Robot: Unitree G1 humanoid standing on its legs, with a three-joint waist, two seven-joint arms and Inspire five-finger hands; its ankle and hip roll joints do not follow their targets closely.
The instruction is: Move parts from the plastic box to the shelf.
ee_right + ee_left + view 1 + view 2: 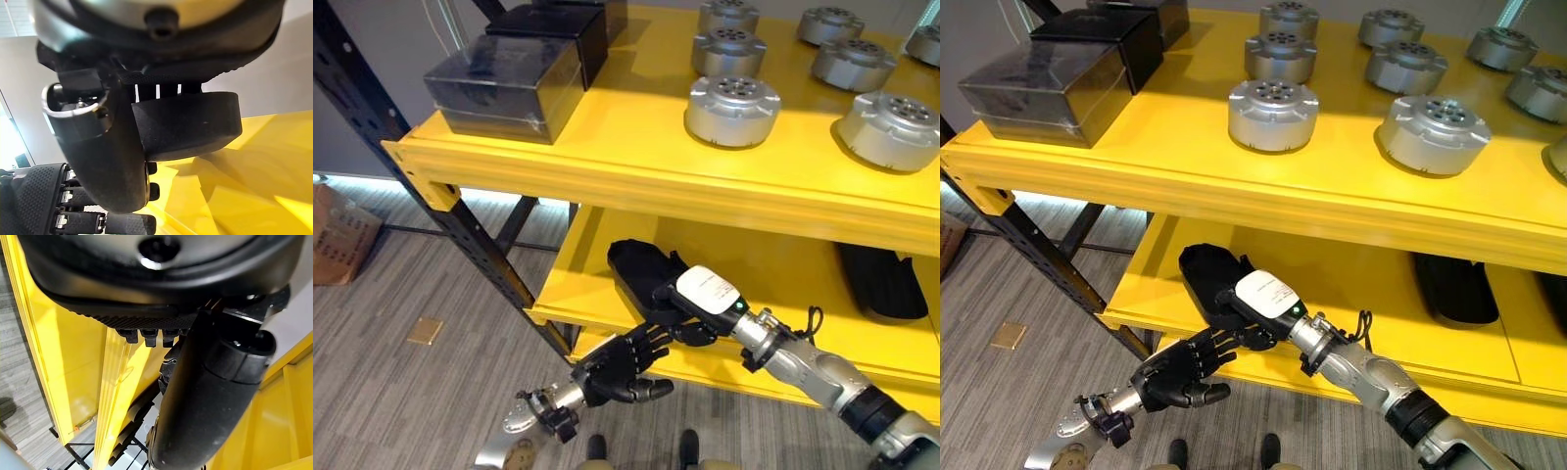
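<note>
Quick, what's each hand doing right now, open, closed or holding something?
Left hand: open, fingers relaxed, holding nothing.
Right hand: shut on the black part at the lower shelf.

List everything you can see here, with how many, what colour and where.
Round metal parts: at least seven, silver, top shelf.
Boxes: at least two, black, top shelf's left end.
Foam pad: one, black, lower shelf edge, gripped by the right robot hand.
More dark pads: at least two, black, lower shelf, right.
Cardboard box: one, brown, floor, left.
Left robot hand: dark, fingers relaxed, below the lower shelf's front edge.
Right robot hand: dark, white cover, on the foam pad.
</note>
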